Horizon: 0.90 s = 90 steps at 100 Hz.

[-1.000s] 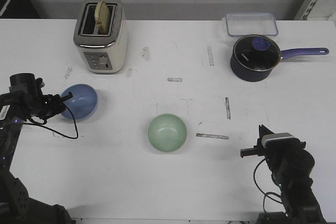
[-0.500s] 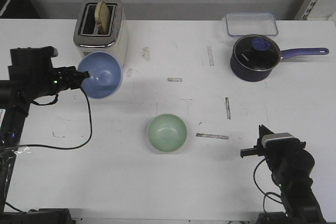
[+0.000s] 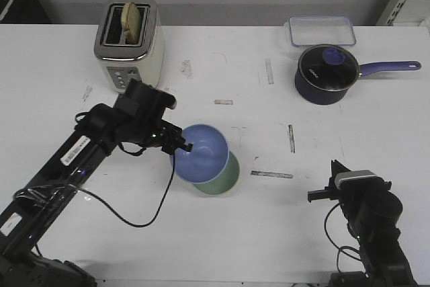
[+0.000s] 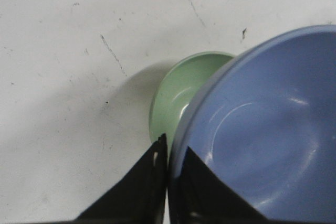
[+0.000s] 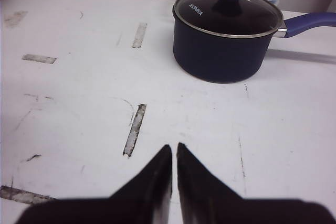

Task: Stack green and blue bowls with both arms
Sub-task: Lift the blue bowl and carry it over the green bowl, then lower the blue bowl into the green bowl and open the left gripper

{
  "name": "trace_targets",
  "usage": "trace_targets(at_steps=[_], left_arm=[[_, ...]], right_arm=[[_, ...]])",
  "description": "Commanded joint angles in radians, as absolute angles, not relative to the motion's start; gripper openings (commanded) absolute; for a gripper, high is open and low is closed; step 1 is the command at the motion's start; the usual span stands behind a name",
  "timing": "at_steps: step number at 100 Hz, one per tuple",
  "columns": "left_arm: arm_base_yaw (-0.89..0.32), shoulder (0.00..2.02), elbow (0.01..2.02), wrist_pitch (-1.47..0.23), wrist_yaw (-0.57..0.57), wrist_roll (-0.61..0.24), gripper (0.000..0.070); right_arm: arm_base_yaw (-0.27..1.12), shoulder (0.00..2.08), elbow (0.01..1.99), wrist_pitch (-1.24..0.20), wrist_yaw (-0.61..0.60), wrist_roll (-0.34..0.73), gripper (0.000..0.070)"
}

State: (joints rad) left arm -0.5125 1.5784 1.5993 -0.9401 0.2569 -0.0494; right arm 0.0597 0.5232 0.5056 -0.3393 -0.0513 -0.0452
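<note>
The blue bowl [image 3: 201, 152] hangs tilted over the green bowl [image 3: 227, 179], covering most of it in the front view. My left gripper [image 3: 183, 146] is shut on the blue bowl's near rim. In the left wrist view the blue bowl [image 4: 262, 129] fills one side, my left gripper [image 4: 169, 150] pinches its rim, and the green bowl [image 4: 178, 93] shows on the table beneath. My right gripper [image 3: 321, 195] stays low at the front right, far from both bowls; in the right wrist view my right gripper [image 5: 174, 148] is shut with nothing in it.
A cream toaster [image 3: 129, 45] with bread stands at the back left. A dark navy saucepan [image 3: 326, 74] with a purple handle sits at the back right, also the saucepan [image 5: 226, 38] ahead of the right wrist. A clear lidded box [image 3: 322, 30] lies behind it.
The left arm has carried the blue bowl from the left side, lifted near the toaster, then right to above the green bowl. The right arm has not moved.
</note>
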Motion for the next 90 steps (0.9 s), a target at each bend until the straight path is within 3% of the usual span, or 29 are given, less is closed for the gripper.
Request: trace_targets(at_steps=[1, 32, 62, 69, 83, 87, 90], left_arm=[[-0.535, 1.628, 1.615, -0.940, 0.239, -0.026, 0.0000], [-0.593, 1.786, 1.615, -0.913, 0.239, -0.027, 0.0000], [-0.595, 1.813, 1.615, -0.889, 0.239, -0.027, 0.0017], [-0.595, 1.813, 1.615, -0.889, 0.239, -0.027, 0.0161], [-0.596, 1.813, 1.615, -0.892, 0.239, -0.037, 0.0612], [-0.596, 1.813, 1.616, -0.892, 0.239, -0.039, 0.0691], [-0.596, 1.813, 1.617, -0.892, 0.239, -0.039, 0.0700]], right_arm=[[0.061, 0.525, 0.512, -0.337, -0.052, -0.041, 0.0006], [0.061, 0.525, 0.512, -0.341, -0.052, -0.041, 0.0006], [0.062, 0.525, 0.512, -0.341, -0.052, -0.041, 0.0006], [0.062, 0.525, 0.512, -0.341, -0.052, -0.041, 0.0006], [0.062, 0.525, 0.512, -0.341, -0.052, -0.041, 0.0006], [0.061, 0.525, 0.512, -0.341, -0.052, -0.041, 0.0007], [0.062, 0.525, 0.512, -0.341, -0.052, -0.041, 0.0007]])
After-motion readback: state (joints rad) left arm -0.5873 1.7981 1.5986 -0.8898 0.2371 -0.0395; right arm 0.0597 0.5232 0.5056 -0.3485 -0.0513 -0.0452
